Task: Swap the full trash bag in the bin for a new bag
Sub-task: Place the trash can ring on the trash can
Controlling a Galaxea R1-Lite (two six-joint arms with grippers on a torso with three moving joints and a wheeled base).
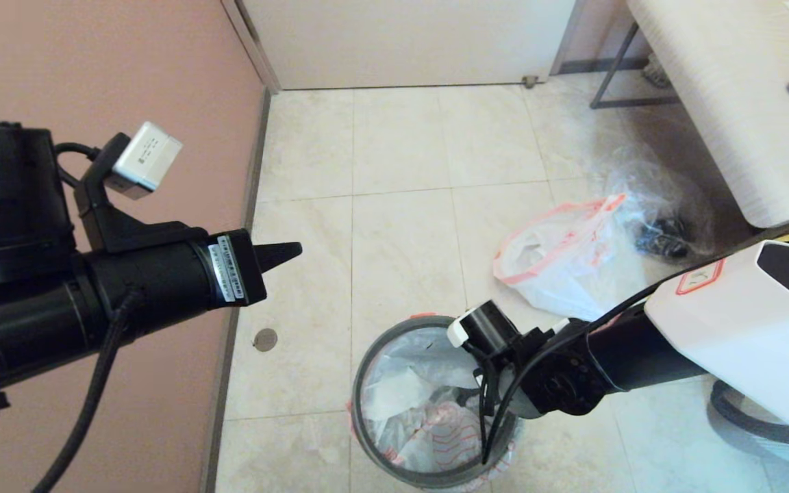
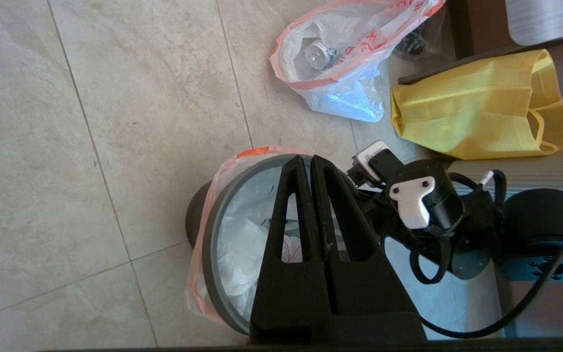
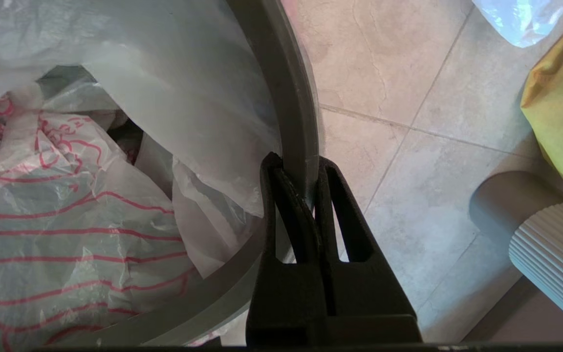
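Right gripper (image 3: 297,176) pinching grey rim ring (image 3: 281,88) of bin (image 1: 429,404); new bag (image 1: 422,411) lining bin; full trash bag (image 1: 559,260) lying beyond bin; left gripper (image 2: 309,168) hovering left of bin, fingers pressed together

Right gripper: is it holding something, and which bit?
The right gripper pinches the bin's grey rim ring, one finger each side. The left gripper holds nothing.

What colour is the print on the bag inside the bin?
Red-orange line drawings on the white new bag; the right wrist view shows it best.

A home-like room: beige tiled floor (image 1: 401,171), pink wall (image 1: 93,68), white door (image 1: 408,41).
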